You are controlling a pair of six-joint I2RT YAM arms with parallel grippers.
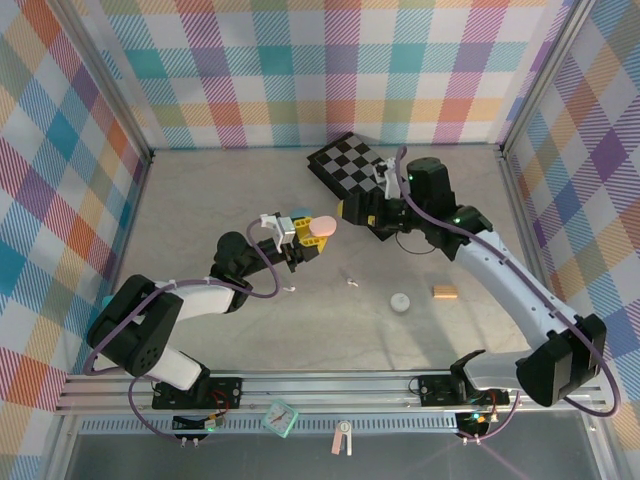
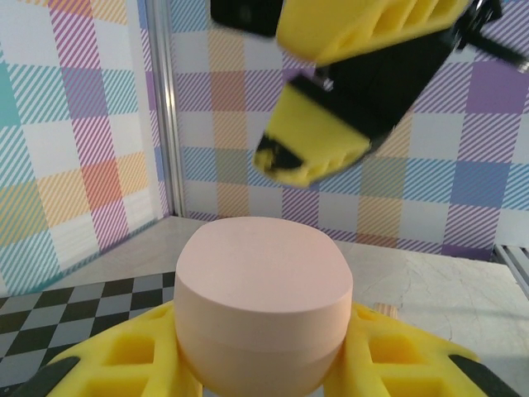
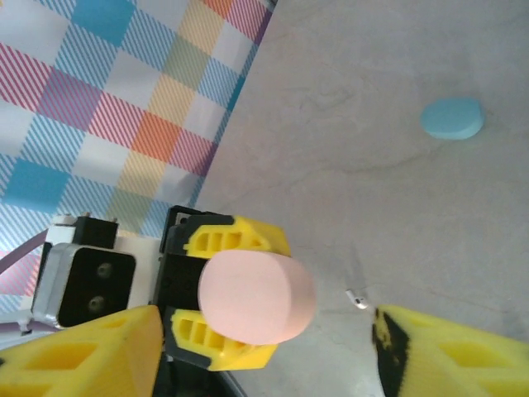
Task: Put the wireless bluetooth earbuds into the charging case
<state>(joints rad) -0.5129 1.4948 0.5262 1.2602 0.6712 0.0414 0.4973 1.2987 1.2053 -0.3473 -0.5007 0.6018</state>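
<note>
- Pink case (image 1: 322, 228): lid closed, inside hidden. It is a smooth, matte pebble oval with its flat top up and its long axis roughly left-right.
- Left gripper (image 1: 300, 237) is clamped on the case's sides with yellow ribbed fingers.
- Right gripper (image 1: 345, 213) is just right of the case, jaws wide apart, holding nothing.
- 2 tiny white earbuds lie on the table (image 1: 200, 220), near of the case; too small to tell which way they point.
- White case (image 1: 400, 303) and blue case (image 3: 452, 118) lie closed on the table.

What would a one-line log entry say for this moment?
left fingers: shut on pink case | right fingers: open, near case | case: lid closed
</note>
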